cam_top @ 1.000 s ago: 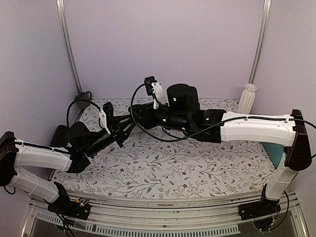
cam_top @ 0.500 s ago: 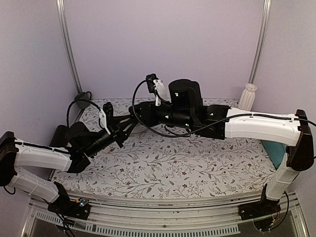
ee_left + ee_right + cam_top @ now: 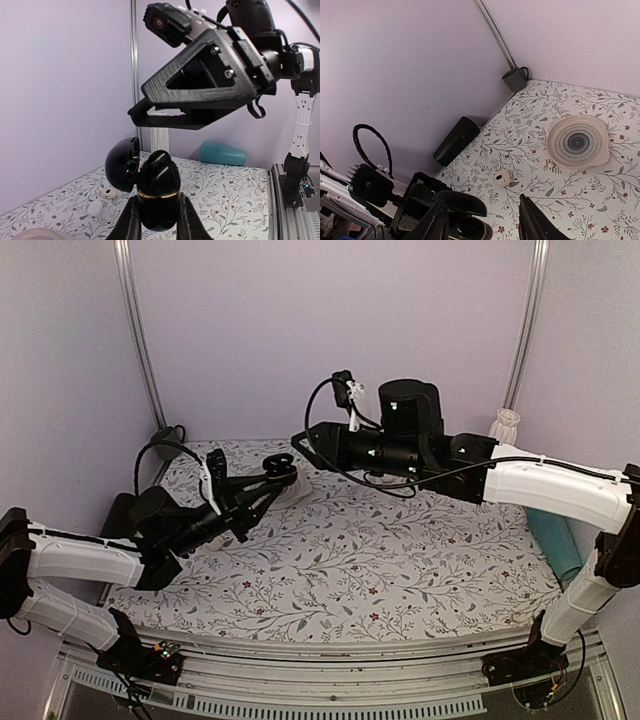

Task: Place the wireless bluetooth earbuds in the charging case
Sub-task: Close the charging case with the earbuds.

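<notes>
Tbl cover (image 3: 540, 115): white cloth w/ floral sprig print, red & grey. Dark mug (image 3: 515, 79): upright, far-left corner, at foot of metal upright (image 3: 495, 30). Black cylinder (image 3: 456, 140): lying on its side along left wall, nearer than mug. Round beige dish (image 3: 578, 142): flat on cloth, concentric rings, dark centre. Small white oval case (image 3: 502, 177): on cloth betw. dish & cylinder, apart from both. Tiny white bit (image 3: 547, 163): just beside dish rim. Teal cylinder (image 3: 555, 545): on its side, right edge of tbl. White pleated item (image 3: 503, 427): upright, far-right corner, by second upright (image 3: 525, 330). Walls (image 3: 330, 320): plain lilac.
</notes>
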Robot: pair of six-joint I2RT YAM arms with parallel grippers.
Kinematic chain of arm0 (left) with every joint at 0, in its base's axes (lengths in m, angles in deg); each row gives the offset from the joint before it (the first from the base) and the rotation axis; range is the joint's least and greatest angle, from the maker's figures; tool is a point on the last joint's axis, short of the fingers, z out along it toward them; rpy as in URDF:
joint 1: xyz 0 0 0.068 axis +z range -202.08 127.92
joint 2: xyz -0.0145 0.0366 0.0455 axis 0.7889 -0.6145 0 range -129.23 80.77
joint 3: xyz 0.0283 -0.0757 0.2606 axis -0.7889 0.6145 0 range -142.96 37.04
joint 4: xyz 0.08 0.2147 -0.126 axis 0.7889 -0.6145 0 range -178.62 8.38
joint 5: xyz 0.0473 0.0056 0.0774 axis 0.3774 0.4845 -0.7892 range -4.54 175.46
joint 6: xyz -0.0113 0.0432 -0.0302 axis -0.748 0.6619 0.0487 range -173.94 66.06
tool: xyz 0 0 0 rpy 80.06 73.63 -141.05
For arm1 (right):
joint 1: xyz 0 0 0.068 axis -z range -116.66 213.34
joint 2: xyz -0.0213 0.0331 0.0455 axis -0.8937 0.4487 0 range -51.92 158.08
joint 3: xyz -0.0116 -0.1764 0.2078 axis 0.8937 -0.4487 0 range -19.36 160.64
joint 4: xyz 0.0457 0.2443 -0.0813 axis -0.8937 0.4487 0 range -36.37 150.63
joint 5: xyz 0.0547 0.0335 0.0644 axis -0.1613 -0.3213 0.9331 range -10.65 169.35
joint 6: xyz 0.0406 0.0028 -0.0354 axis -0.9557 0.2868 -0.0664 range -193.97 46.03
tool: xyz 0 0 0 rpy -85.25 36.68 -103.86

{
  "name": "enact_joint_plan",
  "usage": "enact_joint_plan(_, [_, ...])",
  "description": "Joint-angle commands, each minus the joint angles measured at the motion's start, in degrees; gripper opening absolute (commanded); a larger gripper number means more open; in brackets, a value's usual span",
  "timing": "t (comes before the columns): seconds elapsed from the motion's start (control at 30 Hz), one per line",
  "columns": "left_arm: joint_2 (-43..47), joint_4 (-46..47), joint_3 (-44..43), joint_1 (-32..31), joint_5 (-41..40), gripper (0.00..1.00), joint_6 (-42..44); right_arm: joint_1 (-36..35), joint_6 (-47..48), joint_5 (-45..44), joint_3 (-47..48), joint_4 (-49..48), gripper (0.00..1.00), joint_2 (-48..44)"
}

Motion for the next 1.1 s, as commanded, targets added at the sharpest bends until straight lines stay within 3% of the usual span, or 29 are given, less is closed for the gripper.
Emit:
enact_joint_plan(0.0, [1.6, 1.7, 0.6, 0.4, 5.6, 0.0, 1.1, 4.8, -2.6, 6.0, -4.0, -1.5, 0.49, -5.7])
enact_joint_plan(0.37, [4.5, -6.3, -1.6, 0.1, 14.9, 0.0, 11.4, 8.0, 4.7, 27.5, 1.7, 6.3, 0.5, 0.8])
enact_joint_plan(0.67, [4.0, -3.4, -1.6, 0.1, 15.9, 0.0, 9.1, 7.8, 7.5, 40.3, 0.2, 3.0, 0.49, 1.1])
enact_joint_plan(0.83, [3.0, -1.7, -1.4, 0.3, 15.4, 0.0, 6.7, 7.6, 8.7, 43.1, -1.3, 1.7, 0.48, -0.3])
enact_joint_plan(1.07, [2.4, -0.4, -1.7, 0.7, 16.1, 0.0, 2.5, 7.5, 8.3, 36.8, -4.2, 0.0, 0.48, -2.8])
